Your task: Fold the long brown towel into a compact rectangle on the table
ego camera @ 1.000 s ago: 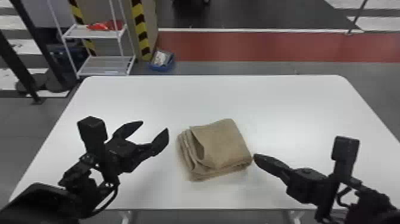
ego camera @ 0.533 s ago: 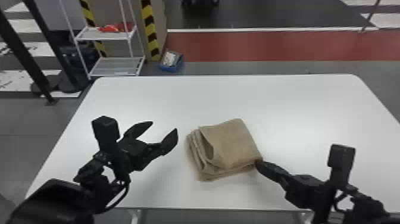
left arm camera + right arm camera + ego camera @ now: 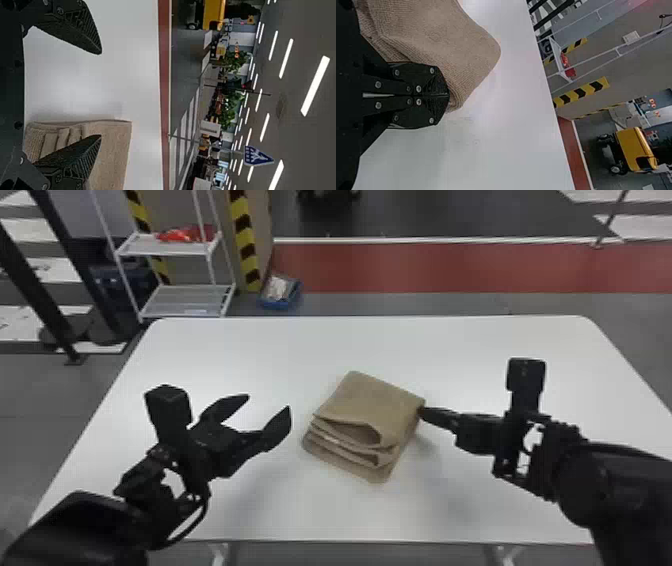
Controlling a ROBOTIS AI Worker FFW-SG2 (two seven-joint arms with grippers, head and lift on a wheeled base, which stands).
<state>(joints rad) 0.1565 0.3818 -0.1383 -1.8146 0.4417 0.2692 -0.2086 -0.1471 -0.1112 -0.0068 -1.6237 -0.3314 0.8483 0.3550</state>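
Mid-frame, brown towel [image 3: 369, 402] folded into layered stack on table [image 3: 500, 355]. Right gripper [image 3: 422, 413], jaws together, touching towel's right edge; left gripper [image 3: 268, 402], jaws apart, left of it. Likely final squaring-up; next wants gentle nudge, loose layers pressed flat.

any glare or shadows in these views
Head view: soft shadows on the white table below the black left gripper; left wrist view: bright ceiling strip lights, faint shadow beside the folded brown towel; right wrist view: no strong glare on the table
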